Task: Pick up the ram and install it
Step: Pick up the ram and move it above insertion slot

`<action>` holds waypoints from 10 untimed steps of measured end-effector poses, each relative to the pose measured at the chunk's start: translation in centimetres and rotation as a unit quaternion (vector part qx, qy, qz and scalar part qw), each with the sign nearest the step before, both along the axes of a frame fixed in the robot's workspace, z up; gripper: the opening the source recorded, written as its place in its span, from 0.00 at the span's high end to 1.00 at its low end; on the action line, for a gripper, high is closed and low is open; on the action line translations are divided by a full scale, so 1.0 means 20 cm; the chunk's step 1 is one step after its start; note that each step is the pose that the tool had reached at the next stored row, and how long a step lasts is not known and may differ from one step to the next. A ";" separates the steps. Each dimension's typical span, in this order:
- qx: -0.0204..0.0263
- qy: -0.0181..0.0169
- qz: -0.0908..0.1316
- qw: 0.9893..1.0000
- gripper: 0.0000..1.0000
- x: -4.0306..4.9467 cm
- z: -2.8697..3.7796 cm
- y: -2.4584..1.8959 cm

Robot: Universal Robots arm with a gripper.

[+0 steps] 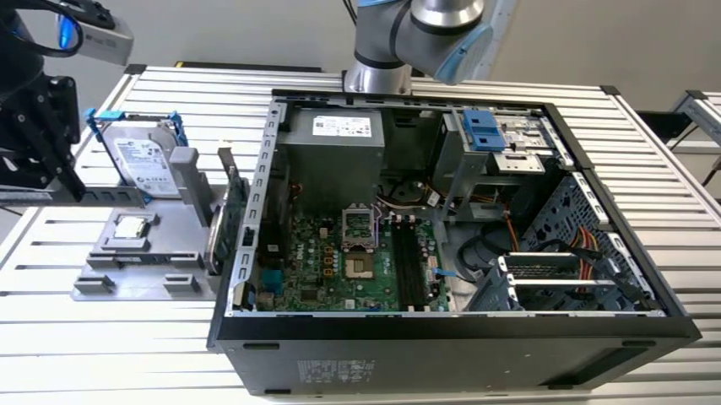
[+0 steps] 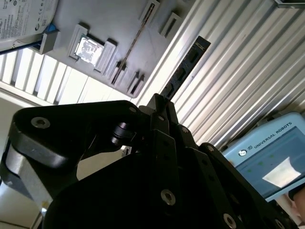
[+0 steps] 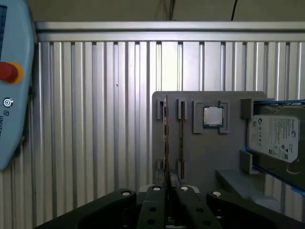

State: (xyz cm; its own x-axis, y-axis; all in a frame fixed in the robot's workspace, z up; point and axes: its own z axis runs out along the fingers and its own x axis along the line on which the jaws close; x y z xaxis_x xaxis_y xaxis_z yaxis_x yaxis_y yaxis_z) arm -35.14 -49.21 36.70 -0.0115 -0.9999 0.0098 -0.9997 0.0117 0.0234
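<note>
Held the ram clamped in the closed gripper, with most of its length jutting past the tips. Hung it above the desk, lifted clear of the grey holder. Seemed to be mid-carry: picked up, not yet installed. Judged the install to call for a square, edge-down line-up over the long memory slots inside the open computer case, then a straight, even press.

Ram tight between the jaws
</note>
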 end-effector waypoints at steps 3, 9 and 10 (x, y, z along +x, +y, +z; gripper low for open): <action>0.000 0.000 0.000 1.000 1.00 0.000 0.011 0.000; 0.000 0.000 0.000 1.000 1.00 -0.001 0.033 0.000; 0.000 0.000 0.000 1.000 1.00 -0.001 0.037 0.000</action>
